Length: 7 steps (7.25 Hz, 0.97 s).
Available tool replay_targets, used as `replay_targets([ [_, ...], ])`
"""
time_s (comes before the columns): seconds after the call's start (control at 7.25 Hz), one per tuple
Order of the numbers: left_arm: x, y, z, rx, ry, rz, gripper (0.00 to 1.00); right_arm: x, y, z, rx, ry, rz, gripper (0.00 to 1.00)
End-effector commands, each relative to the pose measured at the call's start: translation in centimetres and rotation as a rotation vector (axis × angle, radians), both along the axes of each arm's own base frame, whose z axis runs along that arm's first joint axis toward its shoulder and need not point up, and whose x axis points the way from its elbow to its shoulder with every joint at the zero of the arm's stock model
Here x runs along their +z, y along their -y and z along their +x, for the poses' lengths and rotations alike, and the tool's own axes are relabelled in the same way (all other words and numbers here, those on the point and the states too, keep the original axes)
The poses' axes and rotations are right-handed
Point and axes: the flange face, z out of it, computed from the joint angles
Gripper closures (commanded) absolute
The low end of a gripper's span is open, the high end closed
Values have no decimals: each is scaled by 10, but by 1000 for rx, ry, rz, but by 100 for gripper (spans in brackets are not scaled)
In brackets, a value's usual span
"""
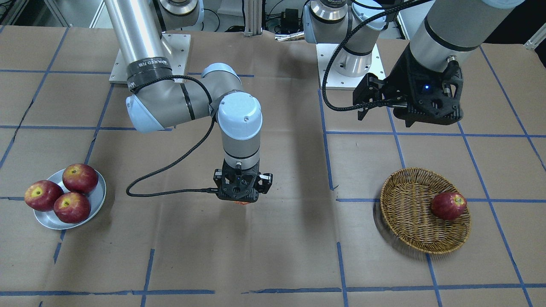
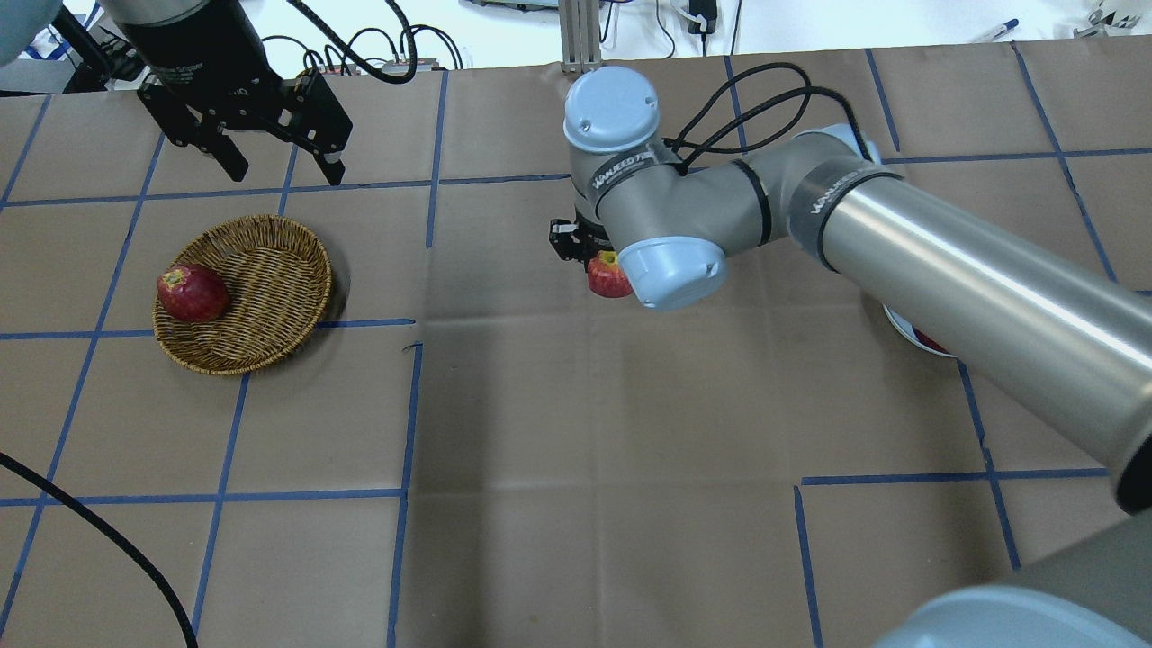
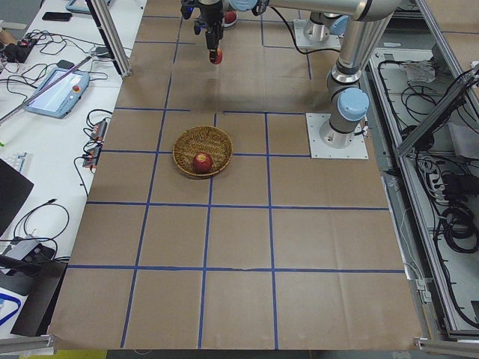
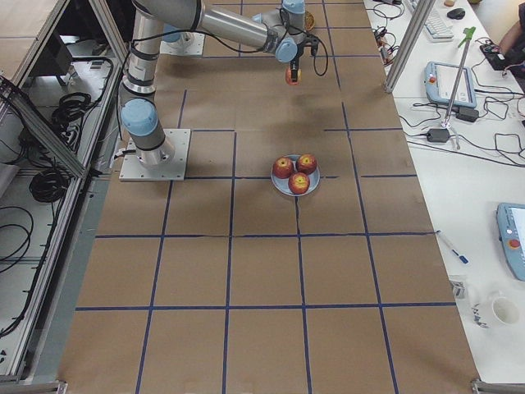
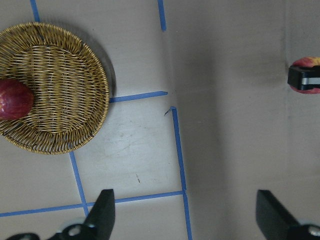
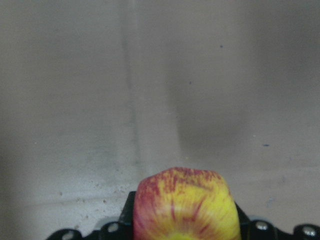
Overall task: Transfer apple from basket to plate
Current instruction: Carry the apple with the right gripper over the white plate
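The yellow-streaked red apple is clamped in my right gripper, which is shut on it and holds it above the middle of the table; it also shows in the overhead view. The wicker basket lies at the table's left with one dark red apple in it. My left gripper is open and empty, raised beyond the basket. The metal plate is at the table's right and holds three apples.
In the overhead view my right arm's long link covers most of the plate. Brown paper with blue tape lines covers the table between the basket and the plate.
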Motion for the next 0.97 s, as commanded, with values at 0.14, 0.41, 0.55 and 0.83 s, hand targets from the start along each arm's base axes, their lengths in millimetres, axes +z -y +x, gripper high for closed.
replay_targets([
  [0.14, -7, 1, 7, 14, -3, 14, 1, 102, 6, -166, 59, -36, 29, 54],
  [0.41, -8, 0, 8, 16, -4, 17, 1, 111, 16, -273, 118, -58, 52, 54],
  [0.55, -8, 1, 8, 16, -4, 15, 1, 110, 18, -320, 168, -64, 57, 54],
  [0.83, -7, 1, 9, 20, -9, 14, 1, 102, 16, -400, 225, -60, 73, 54],
])
